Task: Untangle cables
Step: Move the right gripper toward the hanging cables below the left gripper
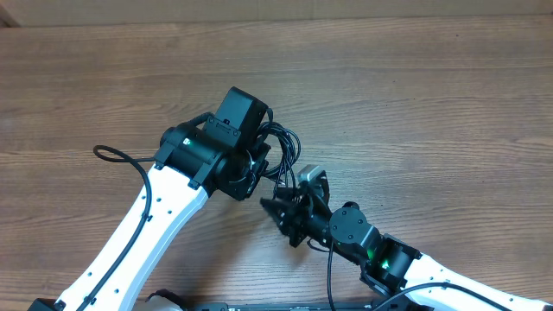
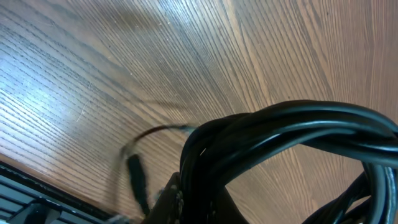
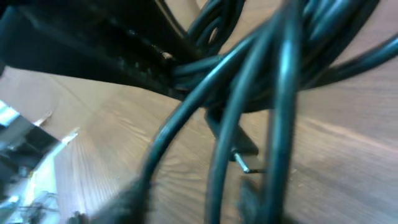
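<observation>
Left gripper (image 1: 257,166): jaws pressed together, pinching the cables (image 1: 283,147), a bundle of thin black cords looped several times. In the left wrist view the cables (image 2: 292,134) fill the lower right, arching out from the grip. Wood grain of the table (image 2: 124,62) shows behind them; cannot tell if the bundle touches it. One loose strand (image 2: 152,132) trails left from the bundle, blurred, ending in a dark plug (image 2: 135,177) near the bottom edge.

Right gripper (image 1: 281,212): just beside the bundle on its lower side, tip pointing up-left at the loops. Partly open; closing or not, cannot tell. The right wrist view is crowded with blurred cords and its own fingers aren't clear. There the cables (image 3: 249,93) cross top to bottom, fanning out from a dark bar at upper left. A small silvery-pin plug (image 3: 241,163) sits among the strands above the wood.

Around: the cables are mid-table, wedged between the two wrists. From overhead they are partly hidden by the left wrist's black camera block (image 1: 240,112), with loops poking out to its right. White left arm (image 1: 147,225) comes in from lower left. Right arm (image 1: 406,268) comes from lower right, with a green light (image 1: 376,255) on it. A thicker black arm wire (image 1: 108,154) loops out left of the left arm, well apart from the bundle. Grey wrist camera (image 1: 311,175) on the right arm sits very near the lowest loops; touching or not, cannot tell.
</observation>
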Robot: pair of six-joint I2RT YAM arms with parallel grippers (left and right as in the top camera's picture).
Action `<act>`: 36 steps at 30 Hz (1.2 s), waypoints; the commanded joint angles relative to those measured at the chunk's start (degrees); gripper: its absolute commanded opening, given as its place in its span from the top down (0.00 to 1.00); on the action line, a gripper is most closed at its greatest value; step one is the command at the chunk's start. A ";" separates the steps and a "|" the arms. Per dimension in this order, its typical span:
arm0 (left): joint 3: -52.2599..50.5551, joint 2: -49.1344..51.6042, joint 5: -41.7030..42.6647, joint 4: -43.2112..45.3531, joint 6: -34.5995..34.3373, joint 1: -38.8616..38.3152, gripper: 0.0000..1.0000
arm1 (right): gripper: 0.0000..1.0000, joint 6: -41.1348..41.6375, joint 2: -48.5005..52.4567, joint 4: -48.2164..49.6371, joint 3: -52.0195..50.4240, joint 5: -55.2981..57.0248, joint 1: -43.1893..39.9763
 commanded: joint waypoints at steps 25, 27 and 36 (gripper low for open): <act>0.63 0.07 -16.52 8.44 53.20 -7.52 0.96 | 0.96 29.03 -15.30 -1.55 0.81 -17.31 -8.15; 0.63 0.07 -16.52 8.44 54.01 -8.90 0.96 | 0.96 30.64 -15.28 -1.79 0.81 -17.33 -10.56; 0.63 0.07 -9.64 9.70 55.91 -11.98 0.96 | 0.96 33.16 -14.95 -3.39 0.81 -16.39 -20.20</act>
